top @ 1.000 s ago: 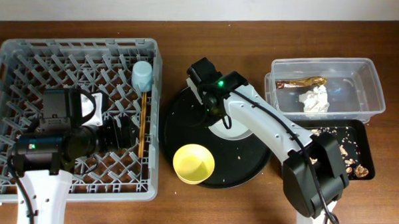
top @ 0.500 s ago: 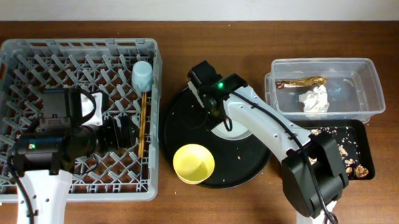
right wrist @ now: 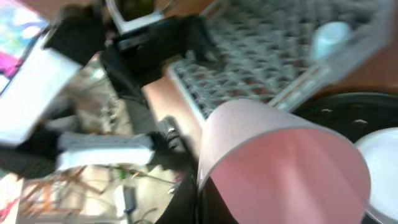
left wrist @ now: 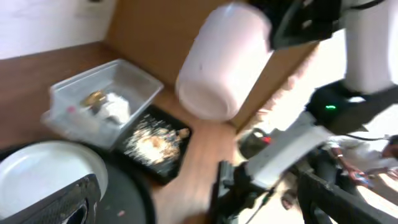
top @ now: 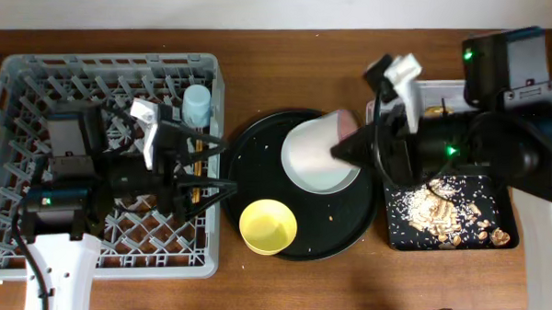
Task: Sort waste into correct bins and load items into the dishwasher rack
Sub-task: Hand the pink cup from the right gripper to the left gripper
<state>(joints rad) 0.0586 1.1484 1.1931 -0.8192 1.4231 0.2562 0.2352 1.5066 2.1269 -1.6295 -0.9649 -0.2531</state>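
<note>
Right gripper (top: 342,150) pinches the smooth cylindrical pink cup (left wrist: 224,62), tipped sideways above the round plate (left wrist: 43,180). Left gripper (top: 218,168) gapes wide.

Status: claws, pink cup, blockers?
Left claw open at dishwasher rack edge. Right claw shut on pink cup, tilted above plate. Left claw sits between cup and rack.

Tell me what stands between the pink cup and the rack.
The left gripper, open, hangs over the right edge of the rack, facing the pink cup in the right gripper. The blue cup stands just inside that edge.
</note>
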